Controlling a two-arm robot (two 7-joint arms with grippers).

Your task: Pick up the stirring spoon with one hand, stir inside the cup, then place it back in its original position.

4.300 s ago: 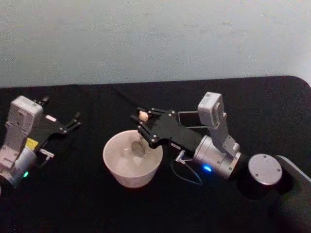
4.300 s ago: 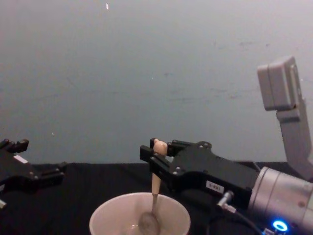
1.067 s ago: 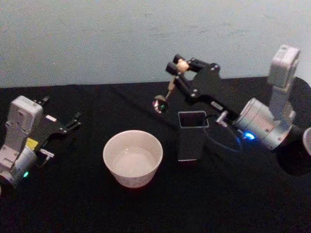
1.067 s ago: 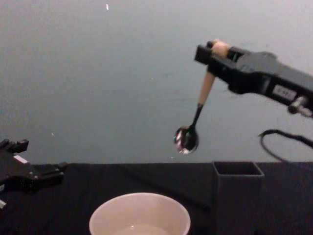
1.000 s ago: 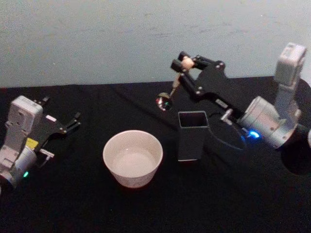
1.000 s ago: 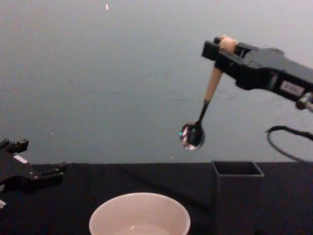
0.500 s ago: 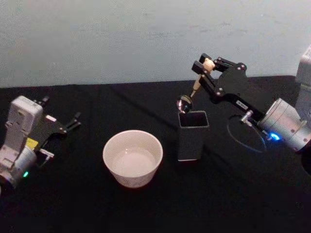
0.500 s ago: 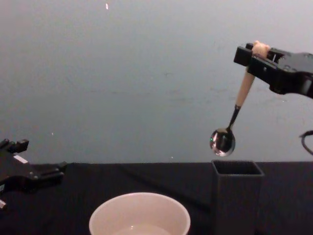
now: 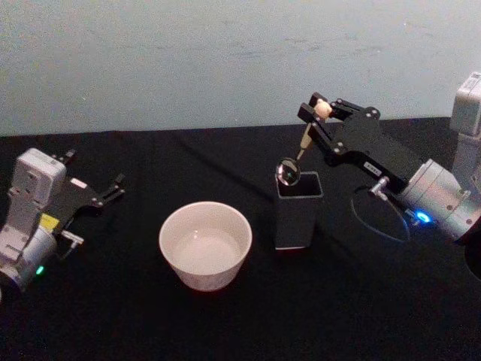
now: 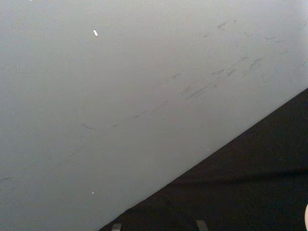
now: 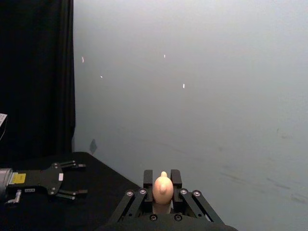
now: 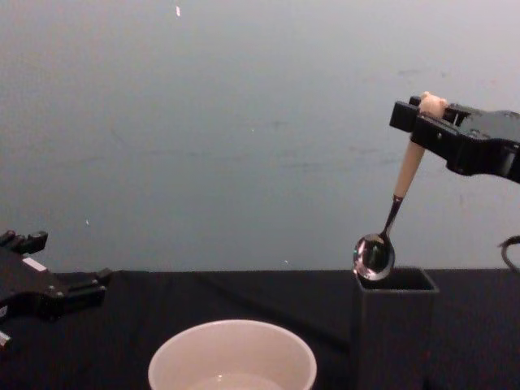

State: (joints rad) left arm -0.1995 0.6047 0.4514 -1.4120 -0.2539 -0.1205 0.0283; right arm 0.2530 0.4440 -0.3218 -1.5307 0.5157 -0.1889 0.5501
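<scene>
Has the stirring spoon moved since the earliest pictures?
Yes. The stirring spoon, held in the right gripper, left the cup and moved right; its bowl now hangs at the open top of the holder.

This looks like a robotics lab or test room with a staged bench. The counter (image 9: 225, 323) is draped in black cloth and backs onto a plain, scuffed pale grey wall (image 9: 188, 60). A black curtain (image 11: 33, 72) hangs at the left of the right wrist view. Machine arms with lit status lights, the left arm (image 9: 30, 218) and the cabled right arm (image 9: 440, 199), flank a cup (image 9: 204, 244) and a holder (image 9: 298, 214).
</scene>
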